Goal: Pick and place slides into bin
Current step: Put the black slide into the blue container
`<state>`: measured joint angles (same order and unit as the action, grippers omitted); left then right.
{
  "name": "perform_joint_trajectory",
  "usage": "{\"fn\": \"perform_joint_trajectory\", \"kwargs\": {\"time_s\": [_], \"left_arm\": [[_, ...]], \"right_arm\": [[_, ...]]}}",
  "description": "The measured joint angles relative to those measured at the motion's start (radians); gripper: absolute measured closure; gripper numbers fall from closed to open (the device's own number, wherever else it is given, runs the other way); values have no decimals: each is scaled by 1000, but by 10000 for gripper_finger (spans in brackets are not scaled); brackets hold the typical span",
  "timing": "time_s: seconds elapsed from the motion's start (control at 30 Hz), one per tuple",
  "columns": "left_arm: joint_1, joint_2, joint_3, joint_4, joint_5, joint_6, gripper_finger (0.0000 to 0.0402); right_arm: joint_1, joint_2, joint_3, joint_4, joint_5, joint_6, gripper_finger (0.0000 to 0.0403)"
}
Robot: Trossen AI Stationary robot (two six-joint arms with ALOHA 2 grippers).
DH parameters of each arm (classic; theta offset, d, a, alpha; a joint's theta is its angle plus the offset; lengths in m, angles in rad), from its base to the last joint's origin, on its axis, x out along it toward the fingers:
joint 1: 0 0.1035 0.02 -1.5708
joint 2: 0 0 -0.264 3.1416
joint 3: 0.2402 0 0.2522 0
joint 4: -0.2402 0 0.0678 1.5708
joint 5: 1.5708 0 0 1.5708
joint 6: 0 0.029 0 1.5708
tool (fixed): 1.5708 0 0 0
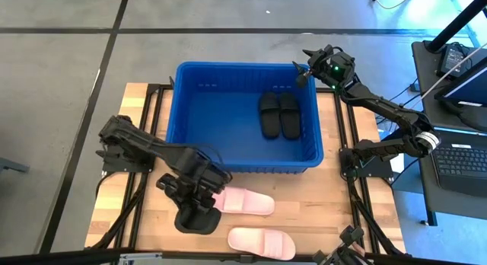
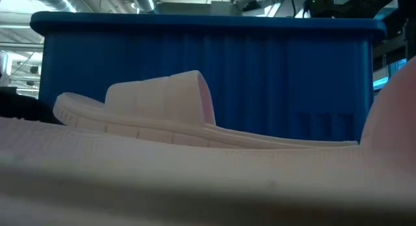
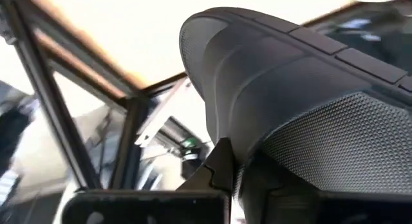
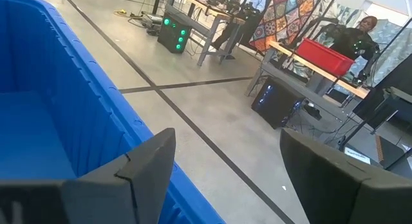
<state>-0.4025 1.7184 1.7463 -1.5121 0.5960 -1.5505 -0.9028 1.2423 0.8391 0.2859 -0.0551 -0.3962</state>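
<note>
High view: the blue bin [image 1: 243, 116] sits at the counter's [image 1: 335, 204] far side with two black slides [image 1: 278, 115] side by side inside it. The left pincer [image 1: 199, 198] is clamped on a third black slide [image 1: 196, 218] near the front, just beside a pink slide [image 1: 245, 202]; another pink slide [image 1: 262, 243] lies at the front edge. The right pincer [image 1: 302, 71] hangs over the bin's far right corner.

Low view: a pink slide [image 2: 156, 112] lies before the bin wall [image 2: 260, 76].

Left wrist view: the black slide [image 3: 290, 102] fills the frame, gripped.

Right wrist view: the fingers [image 4: 151, 169] are spread apart above the bin rim [image 4: 77, 76].
</note>
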Motion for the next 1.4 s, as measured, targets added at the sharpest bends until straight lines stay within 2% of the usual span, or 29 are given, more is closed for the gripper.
{"fn": "perform_joint_trajectory", "kwargs": {"time_s": [0.1, 0.2, 0.3, 0.4, 0.53, 0.77, 0.97, 1.1, 1.27, 1.4], "left_arm": [[-17, -42, 93, 4, -90, -60, 400], [-20, -71, 166, 1, -260, -110, 400], [-8, -99, 209, -13, -427, -103, 400], [25, -125, 227, -25, -544, -33, 400], [111, -139, 246, -24, -639, 184, 400], [339, -151, 269, -61, -708, 616, 400], [539, -128, 269, -59, -962, 1069, 400], [659, -81, 268, -59, -1091, 1321, 400], [788, 4, 266, -58, -1128, 1557, 400], [855, 27, 260, -56, -1167, 1617, 400]], "right_arm": [[0, 0, 0, 0, 0, 0, 124], [0, 0, 0, 1, 0, 0, 124], [0, 0, 0, 2, 0, -1, 124], [0, 0, 0, 3, 0, -1, 124], [0, 1, 0, 3, 0, -1, 124], [0, 1, 0, 10, 0, 3, 124], [0, 1, 0, 10, 0, 21, 124], [0, 1, 0, 6, 0, 21, 124], [0, 1, 0, -20, 0, 51, 124], [0, 1, 0, -35, 0, 78, 124]]}}
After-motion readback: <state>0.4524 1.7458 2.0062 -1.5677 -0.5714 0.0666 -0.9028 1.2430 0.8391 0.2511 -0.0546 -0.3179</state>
